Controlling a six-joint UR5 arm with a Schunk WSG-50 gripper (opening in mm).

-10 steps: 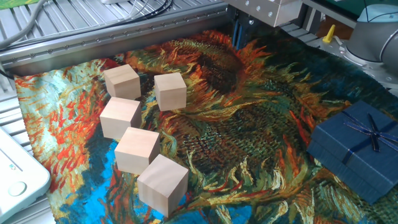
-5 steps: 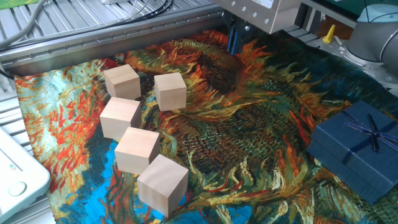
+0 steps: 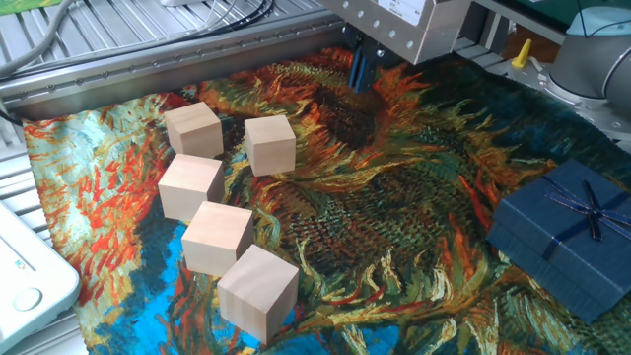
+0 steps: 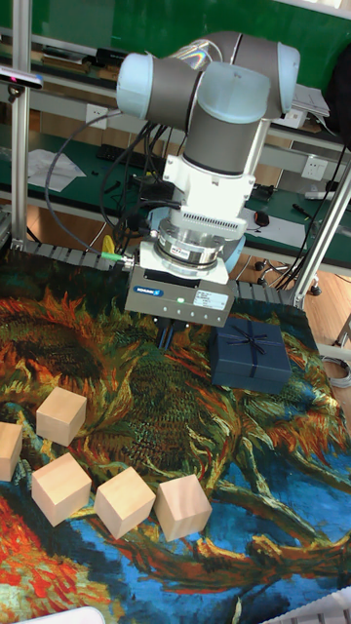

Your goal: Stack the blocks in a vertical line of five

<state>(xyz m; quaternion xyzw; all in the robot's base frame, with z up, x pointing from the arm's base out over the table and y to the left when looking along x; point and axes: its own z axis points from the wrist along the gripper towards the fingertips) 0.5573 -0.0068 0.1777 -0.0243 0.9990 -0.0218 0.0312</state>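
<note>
Five pale wooden blocks lie apart on the patterned cloth at the left, none on top of another: one block [image 3: 193, 129] at the back, a second block [image 3: 270, 144] to its right, a third block [image 3: 189, 187], then a block [image 3: 217, 237] and a block [image 3: 258, 292] nearer the front. In the tall fixed view they form a loose row, from a block [image 4: 61, 415] to a block [image 4: 183, 507]. My gripper [image 3: 359, 71] [image 4: 167, 337] hangs over the cloth's far middle, well away from the blocks, holding nothing. Its blue fingertips [image 3: 353, 69] show as narrow strips, and their gap is unclear.
A dark blue ribboned gift box [image 3: 564, 235] [image 4: 252, 355] sits at the right of the cloth. Metal rails and cables [image 3: 148, 30] run along the far edge. A white device [image 3: 25, 281] lies at the left front corner.
The gripper has shifted left and lower into the fixed view, toward the cloth's far middle. The blocks and gift box have not moved.
</note>
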